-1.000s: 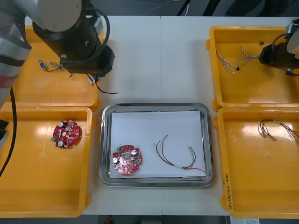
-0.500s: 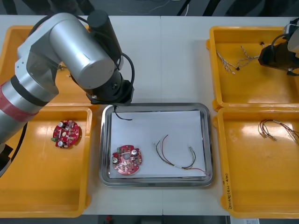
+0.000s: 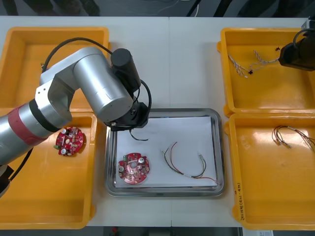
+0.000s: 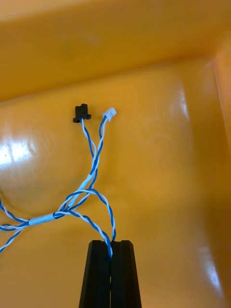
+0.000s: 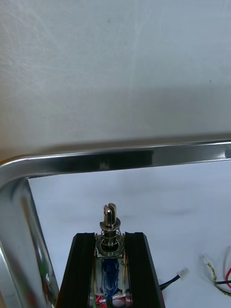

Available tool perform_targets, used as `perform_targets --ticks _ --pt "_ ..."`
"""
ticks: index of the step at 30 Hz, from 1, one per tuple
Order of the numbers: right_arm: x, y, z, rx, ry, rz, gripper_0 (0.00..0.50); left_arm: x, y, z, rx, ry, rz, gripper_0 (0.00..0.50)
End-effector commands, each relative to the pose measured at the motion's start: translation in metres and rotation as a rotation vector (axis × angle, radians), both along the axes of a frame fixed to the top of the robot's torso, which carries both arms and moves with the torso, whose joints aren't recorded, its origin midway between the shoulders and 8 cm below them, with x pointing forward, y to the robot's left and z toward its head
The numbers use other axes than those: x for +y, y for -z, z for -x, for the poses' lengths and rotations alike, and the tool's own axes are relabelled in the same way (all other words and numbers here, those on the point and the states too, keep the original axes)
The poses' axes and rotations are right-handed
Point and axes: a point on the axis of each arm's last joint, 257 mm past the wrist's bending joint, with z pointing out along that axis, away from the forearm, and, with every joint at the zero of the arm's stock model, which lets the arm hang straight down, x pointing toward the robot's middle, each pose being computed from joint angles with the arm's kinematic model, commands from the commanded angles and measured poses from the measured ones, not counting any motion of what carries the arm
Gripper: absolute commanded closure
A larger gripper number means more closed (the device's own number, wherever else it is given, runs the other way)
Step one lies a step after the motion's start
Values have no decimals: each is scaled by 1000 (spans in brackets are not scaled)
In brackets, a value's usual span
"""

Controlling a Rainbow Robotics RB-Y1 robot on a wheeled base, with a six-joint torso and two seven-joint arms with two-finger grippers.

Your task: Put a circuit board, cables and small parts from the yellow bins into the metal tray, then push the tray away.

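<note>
My left gripper (image 5: 110, 239) hangs over the far left corner of the metal tray (image 3: 162, 112). It is shut on a small blue solenoid with a metal plunger and a black cable (image 3: 134, 135), whose loose end trails onto the tray's white inside. A round red circuit board (image 3: 133, 168) and a red and yellow cable (image 3: 184, 164) lie in the tray. Over the far right yellow bin (image 3: 266, 98), my right gripper (image 4: 111, 250) is shut on a loop of the twisted blue and white cable (image 4: 91, 187). The cable's two small connectors rest on the bin floor.
A second red circuit board (image 3: 69, 140) lies in the near left yellow bin (image 3: 44, 196). A thin bundle of cables (image 3: 290, 135) lies in the near right yellow bin (image 3: 266, 196). My left arm (image 3: 93, 93) covers part of the far left bin.
My left arm has swung from the far left bin to the tray's far left corner, carrying the blue solenoid. My right gripper has shut on the blue and white cable.
</note>
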Motion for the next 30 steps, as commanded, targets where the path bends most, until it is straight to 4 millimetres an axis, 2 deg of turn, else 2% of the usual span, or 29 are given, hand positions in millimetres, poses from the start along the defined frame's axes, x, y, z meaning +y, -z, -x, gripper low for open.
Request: perform_targets --ticks 1,7,13,15,16,17,18,19,20,21,30 --pt "-34 -33 10 -20 4 47 500 -6 8 10 -4 23 1 498" --pt "-33 -39 27 10 -17 51 500 -1 23 11 -11 28 7 496" --pt "-30 -44 46 42 -38 55 500 2 26 11 -15 29 -1 487" --pt "-28 -45 51 50 -43 53 500 2 27 12 -11 27 -1 442" --pt "-28 -45 54 54 -44 51 500 2 27 12 -12 26 0 381" --pt "-28 -45 58 60 -44 47 500 2 27 12 -11 24 2 275" --pt "-27 -44 59 63 -47 46 500 2 27 12 -11 24 0 219" --pt "-27 -45 61 62 -49 44 500 2 28 12 -10 23 0 107" --pt "-27 -43 64 67 -52 46 500 2 28 13 -9 23 3 23" --pt "-26 -43 66 67 -54 42 500 1 27 12 -11 21 4 0" --pt "-11 -28 83 81 -80 45 500 3 26 10 -19 13 1 0"
